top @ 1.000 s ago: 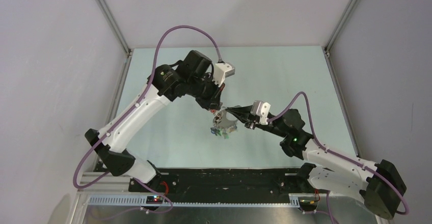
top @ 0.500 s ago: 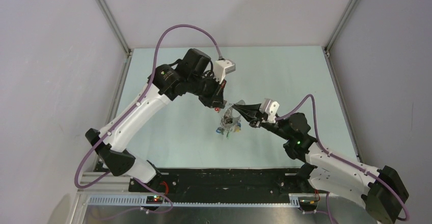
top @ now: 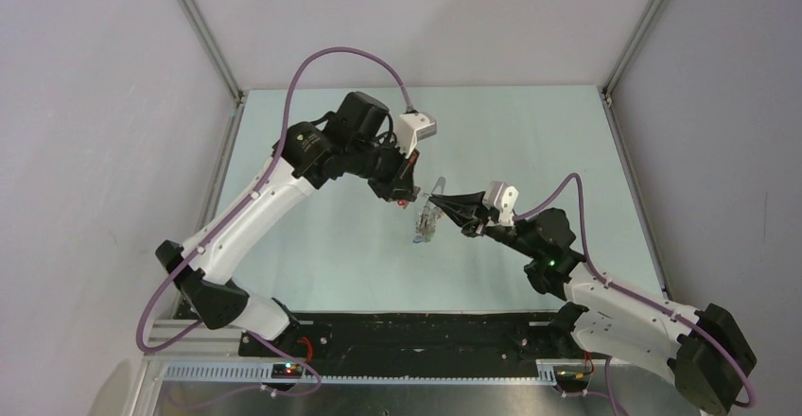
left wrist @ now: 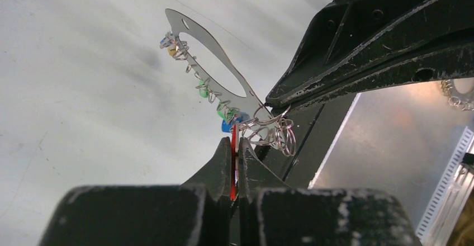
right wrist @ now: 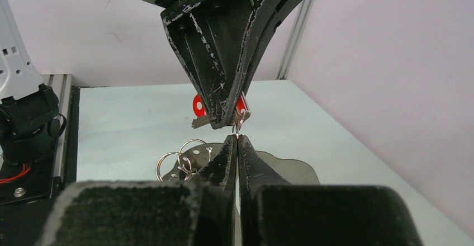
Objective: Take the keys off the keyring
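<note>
The keyring [left wrist: 223,70] is a thin grey metal plate with an oval opening. It hangs in the air between both grippers, and from above the keyring [top: 427,216] looks nearly edge-on. Keys with green [left wrist: 226,112], blue [left wrist: 226,126] and yellow [left wrist: 172,49] heads and several small wire rings [left wrist: 278,131] string along its lower edge. My left gripper [left wrist: 237,141] is shut on the red head of one key [left wrist: 232,162], also seen in the right wrist view as the red key [right wrist: 197,105]. My right gripper [right wrist: 237,138] is shut on a small wire ring at the keyring's edge.
The pale green table [top: 530,142] lies under the hanging keyring. White walls and aluminium posts [top: 203,28] enclose it on three sides. A black rail [top: 416,333] carrying both arm bases runs along the near edge.
The right gripper has barely moved. The keyring has turned from a broad, flatter hang to nearly edge-on from above. The left gripper has barely shifted.
</note>
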`<act>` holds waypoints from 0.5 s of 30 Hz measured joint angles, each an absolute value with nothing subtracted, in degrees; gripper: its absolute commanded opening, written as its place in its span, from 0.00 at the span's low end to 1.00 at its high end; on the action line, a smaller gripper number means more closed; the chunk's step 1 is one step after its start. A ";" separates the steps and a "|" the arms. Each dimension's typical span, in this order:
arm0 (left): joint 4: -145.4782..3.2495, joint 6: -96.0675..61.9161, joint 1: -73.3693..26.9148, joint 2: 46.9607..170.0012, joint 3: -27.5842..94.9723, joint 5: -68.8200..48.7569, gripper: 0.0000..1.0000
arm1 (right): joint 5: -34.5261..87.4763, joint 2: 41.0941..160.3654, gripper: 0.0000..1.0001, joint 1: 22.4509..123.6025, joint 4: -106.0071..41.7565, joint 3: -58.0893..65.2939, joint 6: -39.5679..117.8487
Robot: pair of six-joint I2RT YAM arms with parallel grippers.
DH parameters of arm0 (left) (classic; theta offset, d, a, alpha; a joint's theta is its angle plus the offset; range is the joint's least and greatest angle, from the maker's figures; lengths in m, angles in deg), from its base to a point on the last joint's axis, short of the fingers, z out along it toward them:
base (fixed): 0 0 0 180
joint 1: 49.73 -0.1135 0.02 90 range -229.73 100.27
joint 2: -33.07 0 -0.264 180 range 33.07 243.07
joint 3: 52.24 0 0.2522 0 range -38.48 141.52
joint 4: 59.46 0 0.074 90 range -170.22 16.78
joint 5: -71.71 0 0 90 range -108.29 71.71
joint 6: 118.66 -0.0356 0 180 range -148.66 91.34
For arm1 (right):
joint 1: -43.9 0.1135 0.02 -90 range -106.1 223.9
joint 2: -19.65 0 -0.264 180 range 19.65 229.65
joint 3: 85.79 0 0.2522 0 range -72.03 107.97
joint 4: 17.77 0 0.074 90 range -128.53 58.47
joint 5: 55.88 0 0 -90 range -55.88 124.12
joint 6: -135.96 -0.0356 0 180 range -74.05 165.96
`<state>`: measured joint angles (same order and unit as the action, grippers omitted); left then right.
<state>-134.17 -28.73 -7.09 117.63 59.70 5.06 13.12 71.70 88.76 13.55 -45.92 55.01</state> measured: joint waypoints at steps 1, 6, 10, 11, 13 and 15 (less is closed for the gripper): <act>-134.17 -29.23 -7.07 117.48 59.65 5.06 0.00 | 12.75 71.77 0.00 88.76 13.81 -45.92 55.04; -134.17 -31.88 -6.46 116.64 58.93 4.58 0.00 | 10.78 72.44 0.00 88.76 14.05 -45.60 55.65; -134.23 -34.22 -5.78 116.38 58.67 3.82 0.00 | 8.99 72.88 0.00 88.85 13.75 -44.63 56.72; -134.19 -34.72 -5.61 116.32 58.58 3.71 0.00 | 8.58 72.93 0.00 89.00 13.70 -44.42 57.03; -134.19 -35.68 -5.19 116.01 58.21 3.31 0.00 | 7.99 72.95 0.00 89.24 13.64 -44.13 57.42; -134.23 -36.78 -4.78 115.60 57.84 3.07 0.00 | 7.44 72.97 0.00 89.68 13.27 -43.96 57.81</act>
